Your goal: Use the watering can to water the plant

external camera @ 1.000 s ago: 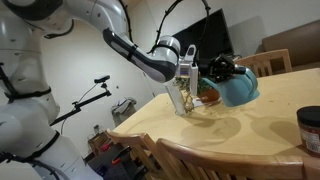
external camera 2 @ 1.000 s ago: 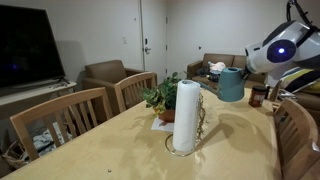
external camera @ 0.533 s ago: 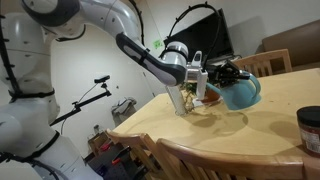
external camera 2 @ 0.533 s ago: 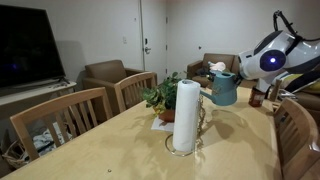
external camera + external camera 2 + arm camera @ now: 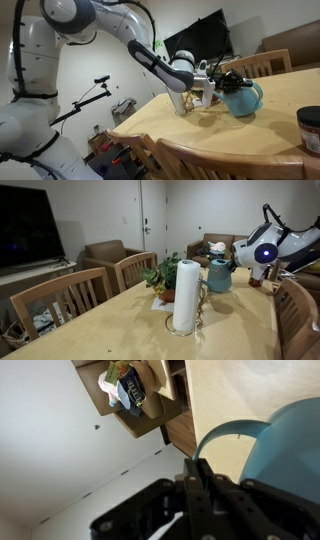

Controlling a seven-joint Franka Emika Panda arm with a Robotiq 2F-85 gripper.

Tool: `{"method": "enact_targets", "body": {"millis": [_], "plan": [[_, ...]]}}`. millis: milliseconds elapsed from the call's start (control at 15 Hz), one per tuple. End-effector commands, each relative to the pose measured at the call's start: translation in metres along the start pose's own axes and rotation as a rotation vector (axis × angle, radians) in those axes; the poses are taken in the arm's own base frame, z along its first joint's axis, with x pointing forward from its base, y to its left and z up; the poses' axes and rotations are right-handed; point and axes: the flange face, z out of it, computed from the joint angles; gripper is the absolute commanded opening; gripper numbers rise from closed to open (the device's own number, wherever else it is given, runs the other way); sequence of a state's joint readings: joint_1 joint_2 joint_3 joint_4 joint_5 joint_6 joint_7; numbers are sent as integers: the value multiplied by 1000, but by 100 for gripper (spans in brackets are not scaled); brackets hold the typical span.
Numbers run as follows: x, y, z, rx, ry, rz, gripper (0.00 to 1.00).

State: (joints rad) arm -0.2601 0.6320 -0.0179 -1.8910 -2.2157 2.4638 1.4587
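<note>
The arm reaches over the wooden table (image 5: pixel 120 328) toward the white paper roll (image 5: pixel 185 295), which stands upright in a wire holder near the middle of the table. In both exterior views the gripper (image 5: pixel 227 79) sits at the top of the watering can (image 5: pixel 220 276), at its handle. In the wrist view the gripper (image 5: pixel 197 490) has its two dark fingers (image 5: pixel 189 482) close together, and the thin loop of the handle of the can (image 5: pixel 285 450) runs down between them, so the claw is narrow and is clamped on the handle.

The can is behind the roll in an exterior view, a little to the side of it, near but not touching. Its body is about upright. Its bottom is very close to the table top, and I cannot tell if it rests on the wood or hangs just over it. The spout points toward the roll.

The plant (image 5: pixel 160 277) stands in its orange pot just beside the roll, on the side away from the can, so the roll is between the can and the plant in this view. The leaves reach about as high as the top of the roll.

A dark jar (image 5: pixel 311 128) stands on the table well apart from the roll, at the picture edge. Wooden chairs (image 5: pixel 62 295) stand along the table side nearest the plant, and a dark screen (image 5: pixel 25 225) is on the wall beyond them.
</note>
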Motion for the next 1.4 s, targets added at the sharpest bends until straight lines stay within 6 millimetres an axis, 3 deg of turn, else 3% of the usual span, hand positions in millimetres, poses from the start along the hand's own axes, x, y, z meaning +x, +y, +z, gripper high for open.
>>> {"method": "enact_targets", "body": {"millis": [0,467,533,600,933,1200,1333], "plan": [[2,-5,17,18,13,27,2],[3,-8,32,46,3,43,2],[2,-9,34,56,-2,43,32],[2,-9,35,64,2,44,33],[-5,-16,42,80,-13,41,69],[-7,-9,32,59,-15,25,99],[-7,-4,23,45,-4,17,100]]}}
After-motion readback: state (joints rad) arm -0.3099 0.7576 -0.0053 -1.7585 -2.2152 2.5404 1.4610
